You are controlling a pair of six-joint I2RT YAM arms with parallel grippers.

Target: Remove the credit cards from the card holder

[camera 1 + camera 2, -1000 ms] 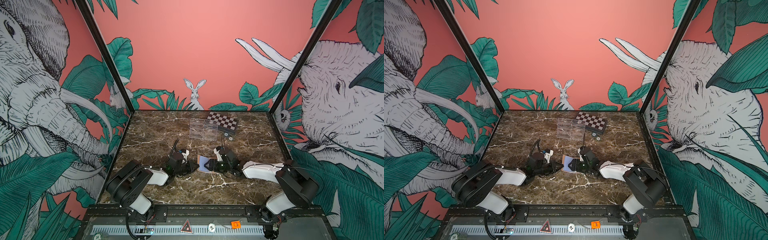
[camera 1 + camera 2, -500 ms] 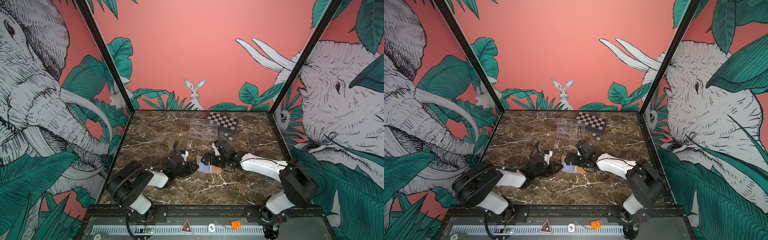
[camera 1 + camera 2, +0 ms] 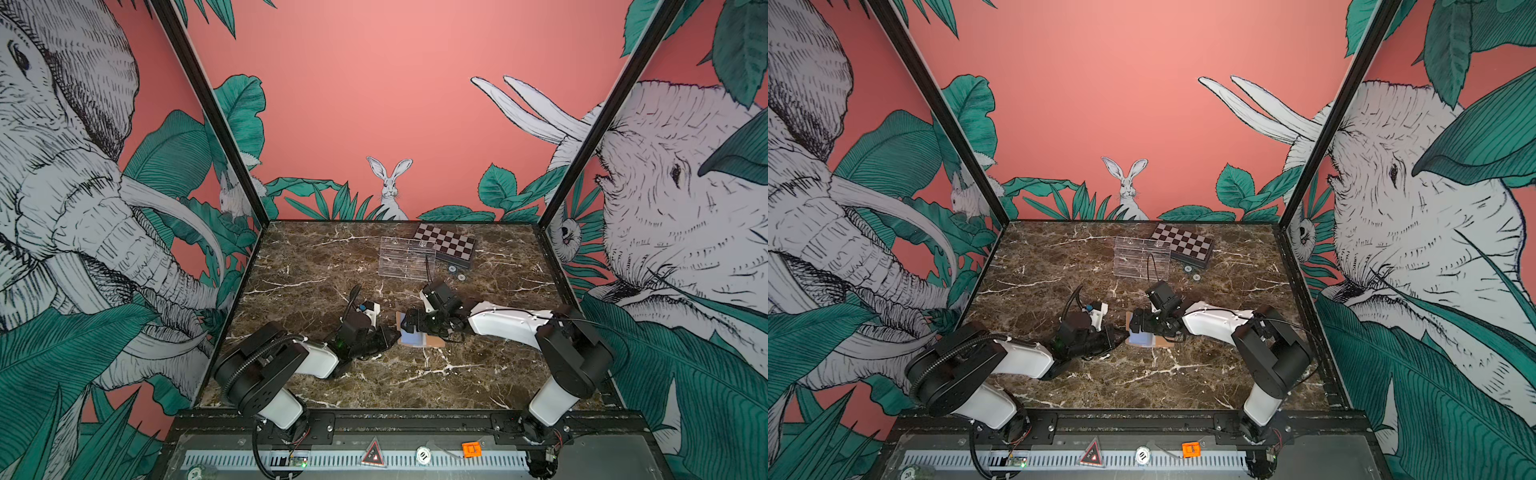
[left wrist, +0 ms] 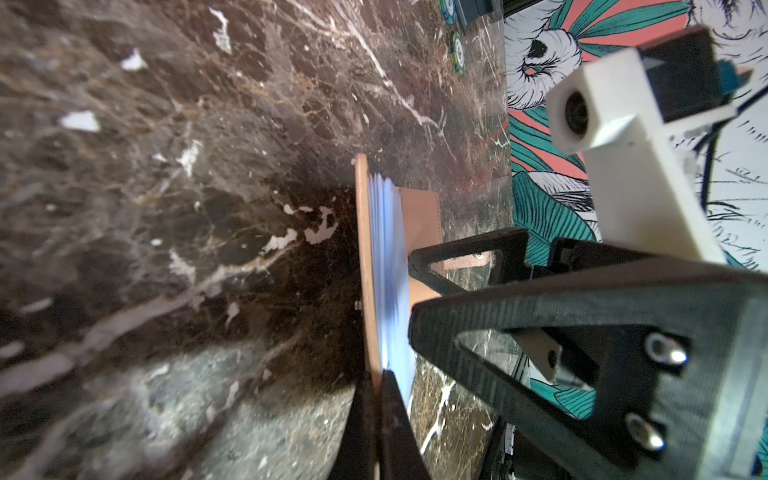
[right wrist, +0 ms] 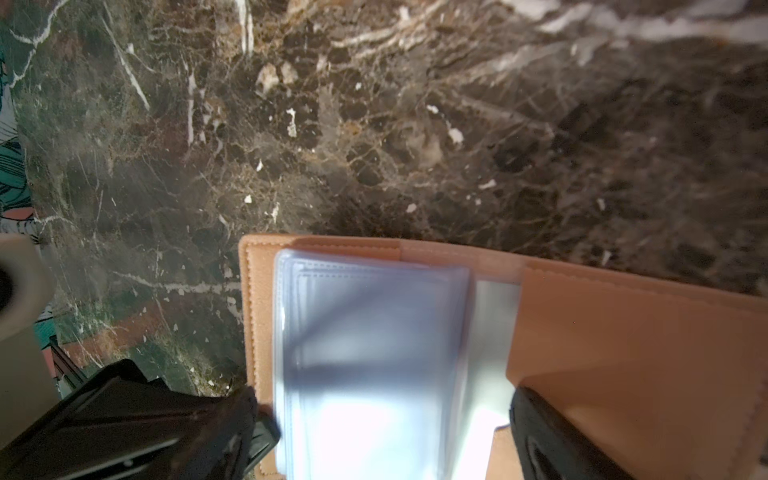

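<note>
Black left gripper (image 4: 376,399) is pinched shut on the tan cover edge of the card holder (image 3: 432,341), which lies open on the marble table (image 3: 316,266). To its right, the right gripper (image 5: 386,415) hangs wide open astride the pale sleeves (image 5: 365,332), gripping nothing. We judge the pull not begun: no credit cards show outside, so next we need a pinch on one card edge, drawn out along its sleeve.

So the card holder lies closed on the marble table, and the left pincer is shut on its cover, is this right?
Not quite: the card holder lies open on the marble table, bluish sleeves showing; the right wrist view shows it. The left pincer is shut on its cover.
</note>
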